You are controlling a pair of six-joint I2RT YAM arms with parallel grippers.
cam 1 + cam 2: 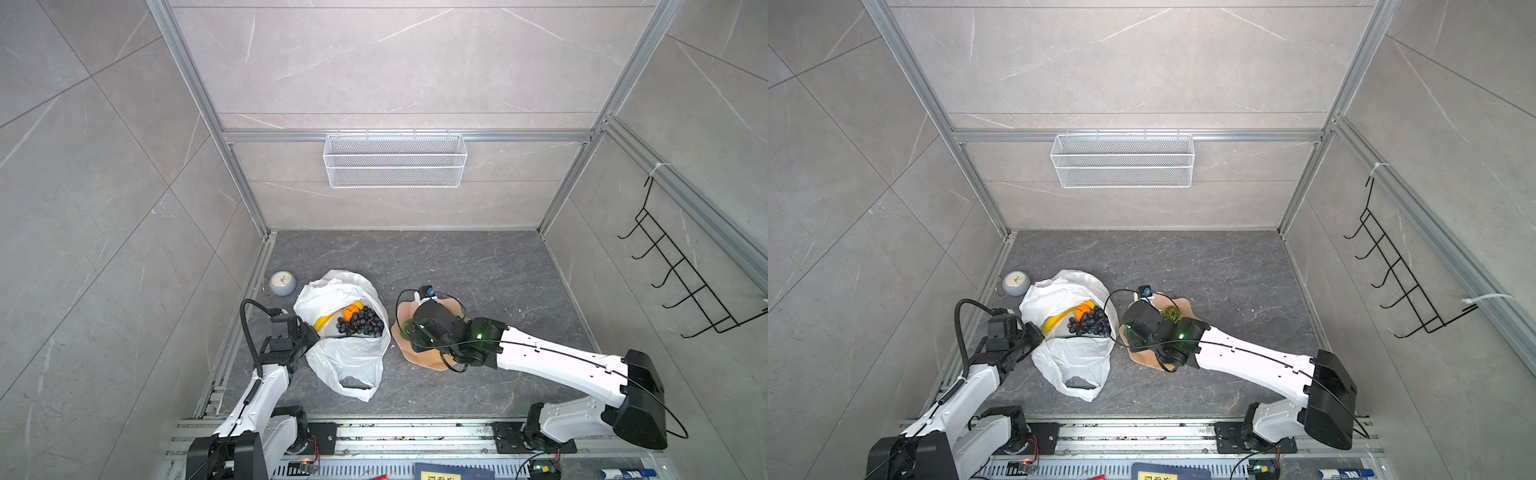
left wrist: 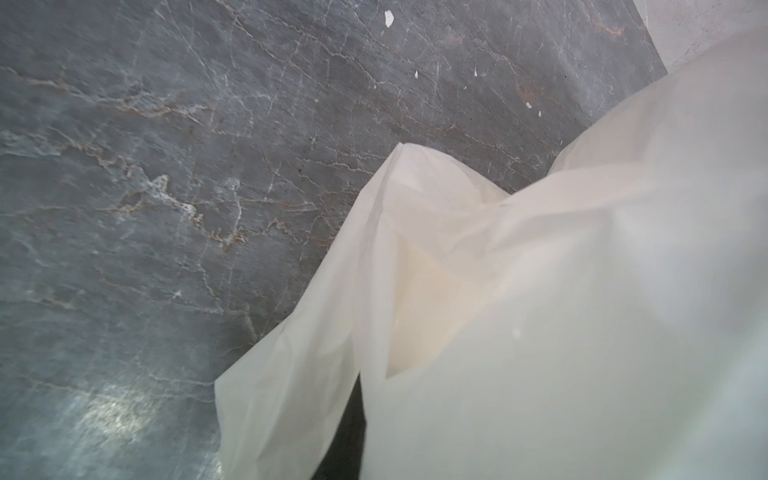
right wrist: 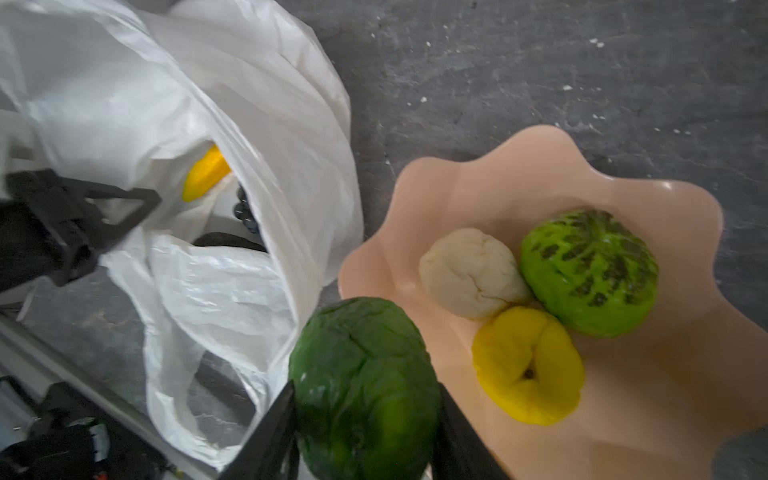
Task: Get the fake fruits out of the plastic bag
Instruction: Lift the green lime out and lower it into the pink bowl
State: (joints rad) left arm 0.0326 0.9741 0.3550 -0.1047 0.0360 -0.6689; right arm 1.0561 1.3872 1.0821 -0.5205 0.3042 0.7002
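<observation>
- Looking down in both top views, the plastic bag (image 1: 351,365) lies open on the counter (image 1: 478,270). The fake fruits that show inside it are a banana (image 1: 324,321), an orange (image 1: 352,311) and a grape bunch (image 1: 360,323); whatever lies beneath them is hidden.
- The left pincer (image 1: 309,332) sits at the bag's rim with its tips covered by its own wrist. The right pincer (image 1: 409,328) is buried under its arm above the pink plate (image 1: 419,361), which is mostly covered.
- In a top view, a bumpy green fruit (image 1: 1170,312) peeks out on the plate.
- At the near edge, a blue book (image 1: 453,471) with a yellow label and a marker (image 1: 627,473) are cut off, and their print is unreadable. The clock (image 1: 283,283) face is too small to read.
- In the left wrist view, blurred bag film fills most of the frame and a dark fingertip of the pincer shows at the bottom edge.
- In the right wrist view, the left pincer is pressed together on the bag's rim. The right pincer pinches a dark green fruit (image 3: 361,353) between bag and plate, with the fruit's lower part cut off.
- On the plate, a cream piece (image 3: 469,272), a yellow piece (image 3: 528,365) and the bumpy green fruit touch one another.
- Only the banana's tip and a few grapes show through the bag's mouth.
</observation>
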